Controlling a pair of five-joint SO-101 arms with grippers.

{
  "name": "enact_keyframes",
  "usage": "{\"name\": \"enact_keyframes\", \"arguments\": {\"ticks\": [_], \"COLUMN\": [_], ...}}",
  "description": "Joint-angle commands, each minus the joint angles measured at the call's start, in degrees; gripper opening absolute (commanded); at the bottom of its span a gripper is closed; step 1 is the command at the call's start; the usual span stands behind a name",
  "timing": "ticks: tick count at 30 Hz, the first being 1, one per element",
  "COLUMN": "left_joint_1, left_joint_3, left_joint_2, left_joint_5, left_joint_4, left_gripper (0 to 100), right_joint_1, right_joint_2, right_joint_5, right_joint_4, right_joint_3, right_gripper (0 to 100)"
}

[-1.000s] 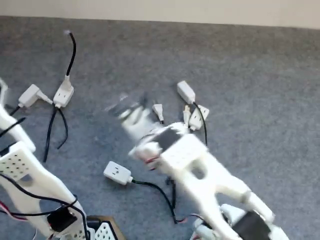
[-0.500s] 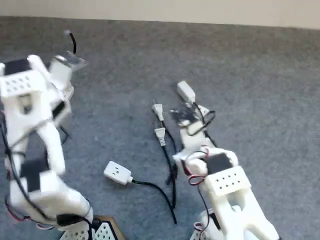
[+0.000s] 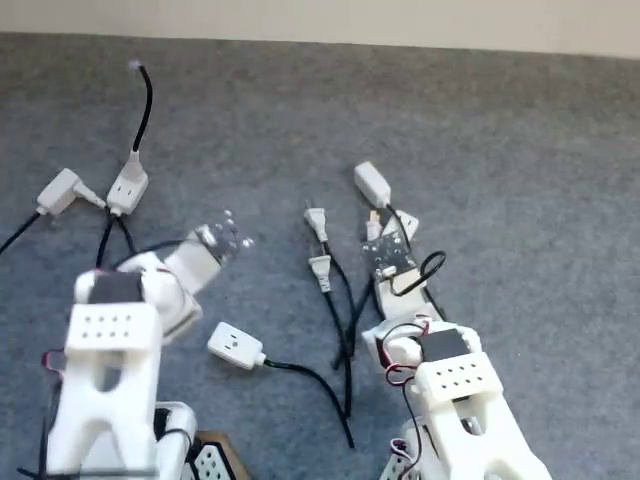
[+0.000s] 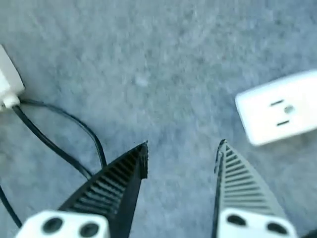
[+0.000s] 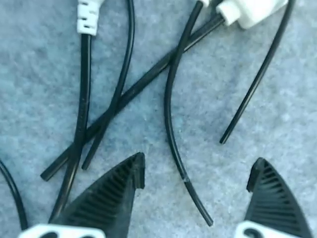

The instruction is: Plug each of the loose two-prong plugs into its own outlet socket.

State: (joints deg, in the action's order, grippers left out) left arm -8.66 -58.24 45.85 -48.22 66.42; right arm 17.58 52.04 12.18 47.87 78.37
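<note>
Two loose white two-prong plugs (image 3: pixel 316 218) (image 3: pixel 320 267) lie on the grey carpet at the centre, their black cables trailing toward me. A white outlet socket (image 3: pixel 237 346) lies near the front, seen also as the socket (image 4: pixel 280 106) in the left wrist view. Two more sockets (image 3: pixel 372 183) (image 3: pixel 402 226) lie at centre right. My left gripper (image 3: pixel 218 240) (image 4: pixel 182 146) hangs open over bare carpet, just beyond the front socket. My right gripper (image 3: pixel 390 256) (image 5: pixel 198 158) is open above crossed black cables (image 5: pixel 168 99), with one plug (image 5: pixel 88 15) ahead of it.
At the far left an angled white plug (image 3: pixel 60 190) meets another socket (image 3: pixel 128 186) with a black cable (image 3: pixel 145 105) running to the back. A pale wall edge (image 3: pixel 400 20) borders the carpet at the back.
The left arm swung from the far left to the space beside the front socket. The right arm drew back from the centre to the right, over the cables.
</note>
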Motion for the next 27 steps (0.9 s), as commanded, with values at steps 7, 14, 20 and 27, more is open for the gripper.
{"name": "enact_keyframes", "arguments": {"ticks": [7,14,20,27], "left_joint_1": [14.55,15.16,12.62,2.42], "left_joint_3": [-4.18,-12.44,-19.12,-17.63], "left_joint_2": [8.66,7.34,7.78,7.52], "left_joint_5": [9.41,10.37,4.31,-6.68], "left_joint_4": [-2.46,-7.91,-8.44,8.0], "left_gripper": [23,23,23,23], "right_joint_1": [-0.48,-0.48,-0.48,-0.48], "right_joint_2": [1.01,1.01,1.01,1.01], "right_joint_5": [-1.14,-0.97,-0.97,-0.97], "right_joint_4": [-2.15,-2.15,-2.15,-2.15], "right_joint_3": [-0.04,-0.13,-0.22,-0.31], "right_gripper": [31.8,31.8,31.8,31.8]}}
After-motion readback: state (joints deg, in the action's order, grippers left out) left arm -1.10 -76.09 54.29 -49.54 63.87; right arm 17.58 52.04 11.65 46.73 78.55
